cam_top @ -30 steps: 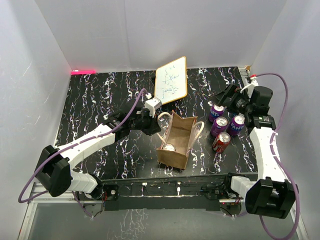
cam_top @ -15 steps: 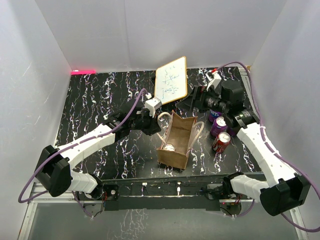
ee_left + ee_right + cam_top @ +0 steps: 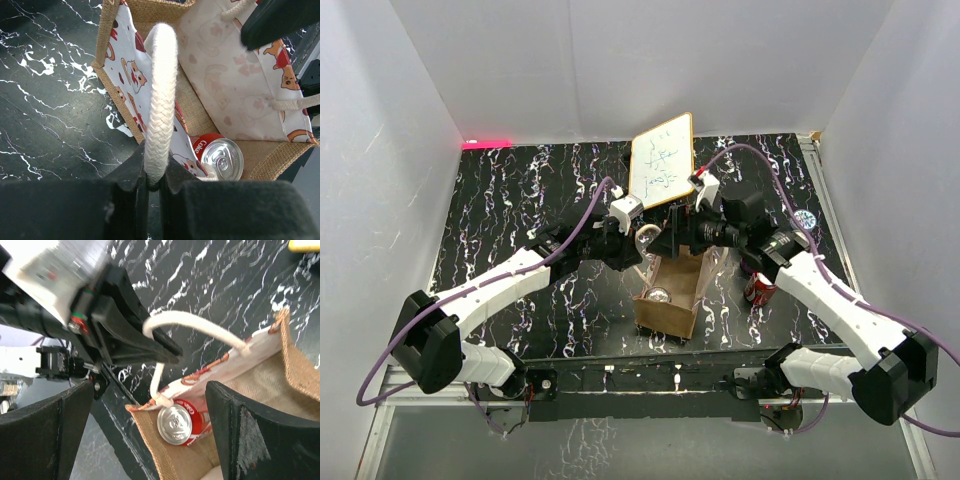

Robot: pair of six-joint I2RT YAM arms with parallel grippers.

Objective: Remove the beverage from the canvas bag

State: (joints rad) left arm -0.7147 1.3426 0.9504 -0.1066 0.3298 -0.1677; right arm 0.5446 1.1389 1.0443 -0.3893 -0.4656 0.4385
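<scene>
The tan canvas bag [image 3: 672, 300] stands upright near the table's front middle, mouth open. A red Coke can [image 3: 658, 295] stands inside it, top up, also seen in the left wrist view [image 3: 220, 156] and the right wrist view [image 3: 180, 422]. My left gripper [image 3: 638, 242] is shut on the bag's left whitish rope handle [image 3: 161, 90], holding that side out; in its own view the left gripper [image 3: 155, 176] pinches the rope. My right gripper [image 3: 670, 240] is open and empty above the bag's far end, with the can below between its fingers; it also shows in the right wrist view [image 3: 150, 390].
A wood-framed whiteboard [image 3: 662, 158] leans at the back middle. A red can [image 3: 758, 288] stands on the table right of the bag, partly behind my right arm. Another can's top [image 3: 804, 218] shows further right. White walls enclose the table.
My right arm has swung left from beside the cans at the right to over the bag. The left gripper has kept its hold on the handle.
</scene>
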